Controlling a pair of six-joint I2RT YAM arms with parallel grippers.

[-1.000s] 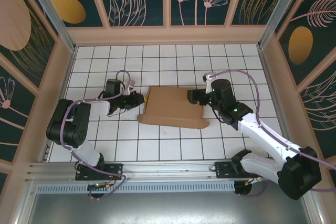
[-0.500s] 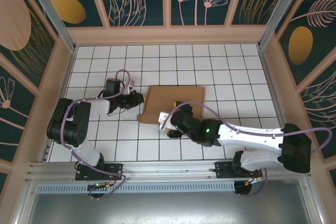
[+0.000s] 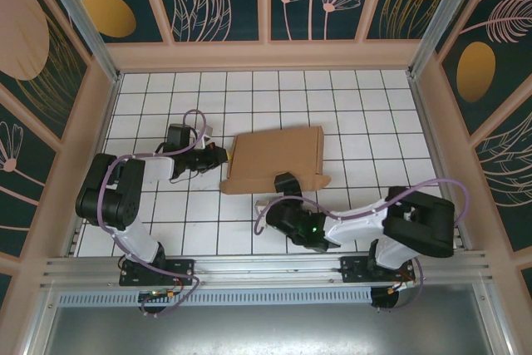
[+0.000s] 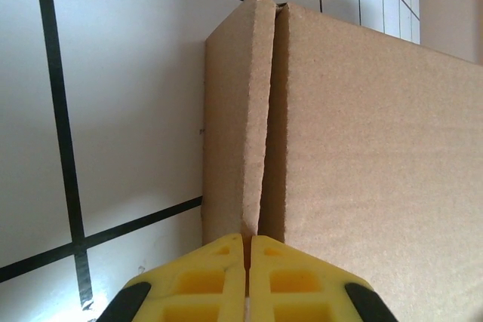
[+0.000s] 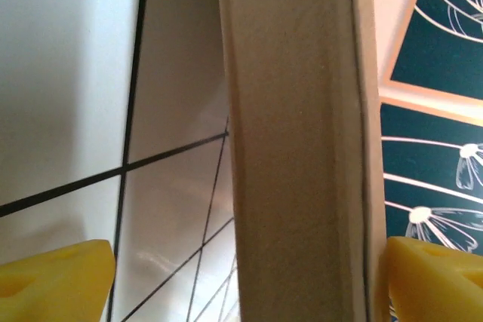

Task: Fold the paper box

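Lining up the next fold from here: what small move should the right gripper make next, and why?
Probably close the right gripper: it stands open astride the near edge of the paper box, with cardboard between its fingers. The shut left gripper sits at the box's left edge and may help steady it.
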